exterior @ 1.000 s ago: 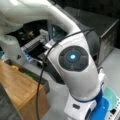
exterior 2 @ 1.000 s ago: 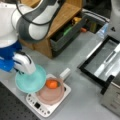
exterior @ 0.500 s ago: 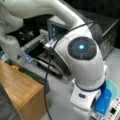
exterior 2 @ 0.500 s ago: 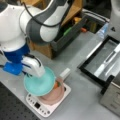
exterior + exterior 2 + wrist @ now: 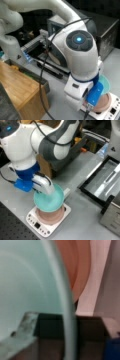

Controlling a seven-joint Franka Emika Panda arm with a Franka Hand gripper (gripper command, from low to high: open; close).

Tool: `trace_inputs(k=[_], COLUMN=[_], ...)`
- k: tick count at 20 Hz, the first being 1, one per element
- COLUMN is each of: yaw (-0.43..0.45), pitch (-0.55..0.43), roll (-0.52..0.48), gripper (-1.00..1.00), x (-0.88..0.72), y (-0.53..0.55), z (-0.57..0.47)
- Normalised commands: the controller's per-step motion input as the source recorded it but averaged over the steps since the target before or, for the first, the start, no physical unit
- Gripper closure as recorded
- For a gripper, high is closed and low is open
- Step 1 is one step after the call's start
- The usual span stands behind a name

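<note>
We see our gripper [image 5: 51,191] at the teal bowl's [image 5: 50,200] rim, above the pink pan [image 5: 50,216] on the hot plate.

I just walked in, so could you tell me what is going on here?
The gripper grips the rim of a teal bowl, one finger inside it. The bowl sits over a pink pan on a white hot plate. An oven's open glass door lies at a front view's right.

teal bowl [image 5: 48,200]: smooth, matt plastic | pink pan [image 5: 50,216]: smooth, matt | table [image 5: 85,220]: matt grey
</note>
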Motion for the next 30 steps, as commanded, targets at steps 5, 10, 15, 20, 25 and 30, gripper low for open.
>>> trace_inputs(k=[5,10,15,20,25,30], yaw=[-0.152,-0.110,-0.093,-0.114,-0.077,-0.038], pitch=[-0.196,-0.238,-0.237,-0.229,-0.263,-0.274], roll=[-0.359,-0.292,-0.250,-0.228,-0.201,-0.167], gripper=[1.00,1.00,1.00,1.00,1.00,1.00], x=[-0.49,-0.48,-0.47,-0.62,-0.65,-0.68], y=[0.22,0.10,0.08,0.13,0.12,0.05], z=[-0.14,-0.17,-0.15,-0.13,-0.16,-0.13])
